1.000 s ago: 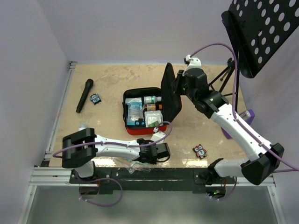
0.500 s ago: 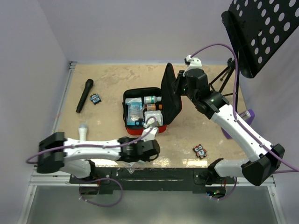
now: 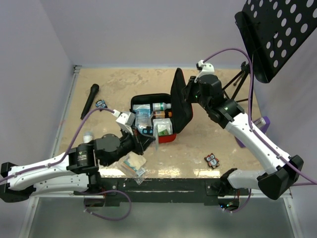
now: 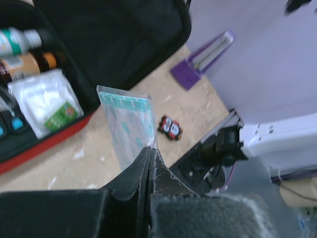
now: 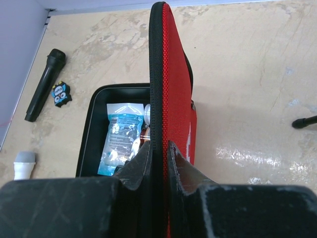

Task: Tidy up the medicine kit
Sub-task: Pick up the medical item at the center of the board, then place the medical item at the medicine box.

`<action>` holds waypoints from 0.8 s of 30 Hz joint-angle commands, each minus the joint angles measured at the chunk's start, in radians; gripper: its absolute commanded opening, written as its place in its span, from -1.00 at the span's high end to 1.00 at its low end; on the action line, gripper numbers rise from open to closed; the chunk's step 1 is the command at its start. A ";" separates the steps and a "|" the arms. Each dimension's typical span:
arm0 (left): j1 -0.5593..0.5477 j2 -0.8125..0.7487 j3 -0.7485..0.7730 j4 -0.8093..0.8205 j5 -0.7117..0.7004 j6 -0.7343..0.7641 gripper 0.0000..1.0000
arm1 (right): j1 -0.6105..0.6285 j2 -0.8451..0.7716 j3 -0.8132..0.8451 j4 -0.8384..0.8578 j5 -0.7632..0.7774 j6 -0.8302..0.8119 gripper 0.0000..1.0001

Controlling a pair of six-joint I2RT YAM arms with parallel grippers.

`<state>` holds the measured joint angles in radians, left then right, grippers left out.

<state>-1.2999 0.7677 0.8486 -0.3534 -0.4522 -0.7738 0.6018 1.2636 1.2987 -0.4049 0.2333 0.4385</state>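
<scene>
Medicine kit [image 3: 167,138] lid [image 5: 173,99] clamped in right jaws — left jaws pinch a clear packet [image 4: 131,126].

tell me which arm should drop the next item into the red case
left: the left fingers are shut on a clear teal-printed packet right beside the open kit, while the right fingers grip the lid, propping it up

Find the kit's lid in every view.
Top external: the lid stands upright just right of centre, with its black lining showing.
Left wrist: the lid fills the top centre, lining side towards the camera.
Right wrist: the lid runs edge-on up the middle, with its red face to the right.
Shared landmark: the kit base with its packets, beside the lid.
</scene>
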 commanded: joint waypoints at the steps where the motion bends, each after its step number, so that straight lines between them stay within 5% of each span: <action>1: 0.053 0.007 0.049 0.226 -0.051 0.155 1.00 | 0.007 -0.029 -0.041 -0.045 -0.083 0.025 1.00; 9: 0.191 0.194 0.174 0.454 0.070 0.249 1.00 | 0.009 -0.072 -0.094 -0.038 -0.095 0.063 1.00; 17: 0.338 0.346 0.221 0.642 0.219 0.185 1.00 | 0.009 -0.084 -0.119 -0.049 -0.095 0.080 1.00; 24: 0.438 0.392 0.228 0.726 0.328 0.136 1.00 | 0.009 -0.056 -0.013 -0.090 -0.088 0.043 0.69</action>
<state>-0.9150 1.1526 1.0275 0.2268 -0.2218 -0.5919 0.6010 1.1854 1.2232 -0.4034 0.1913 0.5022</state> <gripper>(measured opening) 0.012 0.141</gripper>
